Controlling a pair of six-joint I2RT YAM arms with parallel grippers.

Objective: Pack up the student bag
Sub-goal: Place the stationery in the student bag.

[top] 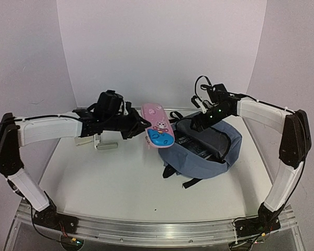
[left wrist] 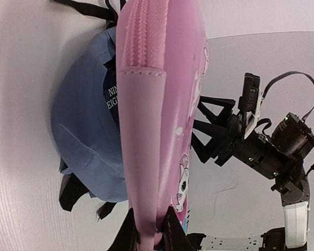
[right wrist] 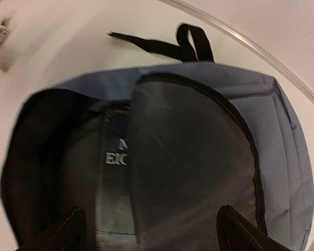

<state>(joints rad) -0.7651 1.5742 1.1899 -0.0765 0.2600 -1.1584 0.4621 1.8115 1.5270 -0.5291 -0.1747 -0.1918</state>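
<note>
Holding pencil case (top: 157, 126) endwise, your left gripper (left wrist: 152, 232) faces student bag (top: 204, 159) mouth rightward; right gripper (right wrist: 149, 232) gapes above it.

Looking down into the open bag (right wrist: 285, 157): dark lining (right wrist: 193, 157), white lettering (right wrist: 118, 151), black strap (right wrist: 191, 44) toward the counter's (right wrist: 57, 47) curved edge, fingers (right wrist: 63, 232) spread wide above.

Partial "NIN", "EIGH" inside student bag (left wrist: 78, 130)
</note>
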